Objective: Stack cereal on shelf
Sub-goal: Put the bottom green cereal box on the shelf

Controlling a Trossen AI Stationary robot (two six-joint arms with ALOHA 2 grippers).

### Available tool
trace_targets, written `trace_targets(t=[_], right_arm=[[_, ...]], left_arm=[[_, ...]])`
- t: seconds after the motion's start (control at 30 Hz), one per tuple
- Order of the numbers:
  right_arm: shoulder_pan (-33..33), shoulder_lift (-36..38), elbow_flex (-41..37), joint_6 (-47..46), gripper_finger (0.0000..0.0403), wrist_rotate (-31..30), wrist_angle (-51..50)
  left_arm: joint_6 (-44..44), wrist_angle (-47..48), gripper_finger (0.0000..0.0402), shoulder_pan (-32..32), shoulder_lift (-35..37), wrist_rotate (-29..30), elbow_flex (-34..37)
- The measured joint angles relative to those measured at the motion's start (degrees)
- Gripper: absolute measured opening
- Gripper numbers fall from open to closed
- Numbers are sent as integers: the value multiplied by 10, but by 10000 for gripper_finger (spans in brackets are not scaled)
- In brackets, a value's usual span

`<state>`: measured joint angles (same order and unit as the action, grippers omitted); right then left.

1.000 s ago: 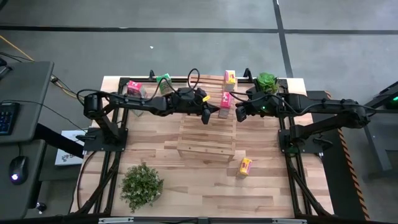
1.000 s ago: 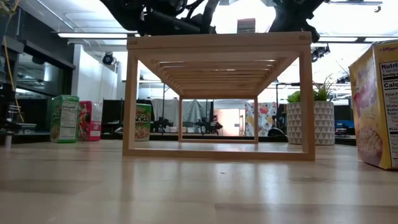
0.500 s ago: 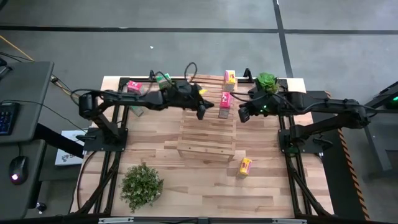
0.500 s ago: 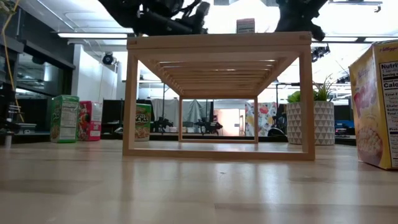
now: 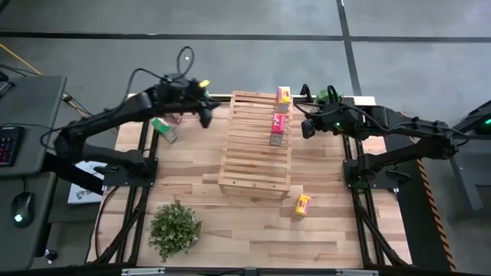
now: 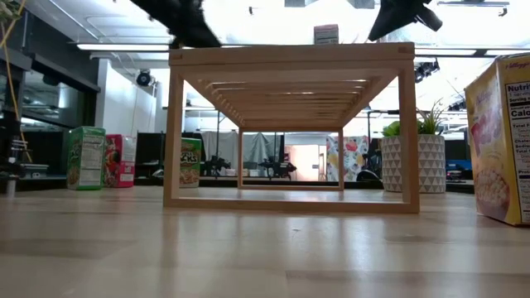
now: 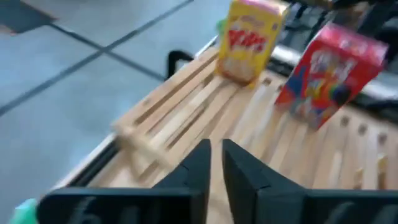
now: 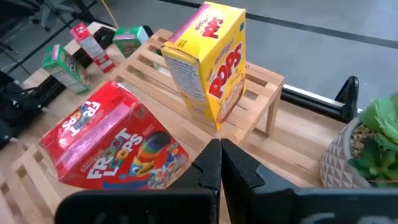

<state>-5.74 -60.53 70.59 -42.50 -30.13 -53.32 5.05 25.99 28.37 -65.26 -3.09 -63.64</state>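
The light-wood slatted shelf (image 5: 255,146) stands mid-table. On its top stand two cereal boxes: a yellow one (image 8: 208,62) at the far end and a pink-red one (image 8: 115,149) just nearer. My right gripper (image 8: 221,162) hovers shut beside the shelf's right side, close to the pink-red box and touching nothing. My left gripper (image 5: 205,119) hangs off the shelf's far left corner, its fingers (image 7: 202,168) almost together with nothing between them. A green box (image 5: 163,129) lies on the table under the left arm. Another yellow box (image 5: 303,205) sits on the table near the shelf's near right corner.
A leafy plant (image 5: 175,228) stands at the near left and a potted plant (image 5: 330,98) at the far right, behind my right gripper. In the low view a green box (image 6: 85,157), a pink-red box (image 6: 120,160) and a second green box (image 6: 190,161) stand at the far left.
My left gripper has swung quickly from above the shelf beside the pink-red box toward the table's far left, rising and rolling as it went. My right gripper has drawn back a little toward the right and up. The pink-red box stays standing on the shelf.
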Motion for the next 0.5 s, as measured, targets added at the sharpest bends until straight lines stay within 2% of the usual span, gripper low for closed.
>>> trace_targets(t=[0.1,0.23,0.37,0.5], right_arm=[[0,-1,0,0,0,-1,0],[0,-2,0,-1,0,-4,0],[0,-2,0,-9,0,-14,-1],[0,-2,0,-10,0,-16,-1]], left_arm=[[-31,69,72,12,36,17,0],[-59,158,143,34,66,19,0],[-68,269,221,60,71,21,0],[-50,373,288,87,50,63,0]])
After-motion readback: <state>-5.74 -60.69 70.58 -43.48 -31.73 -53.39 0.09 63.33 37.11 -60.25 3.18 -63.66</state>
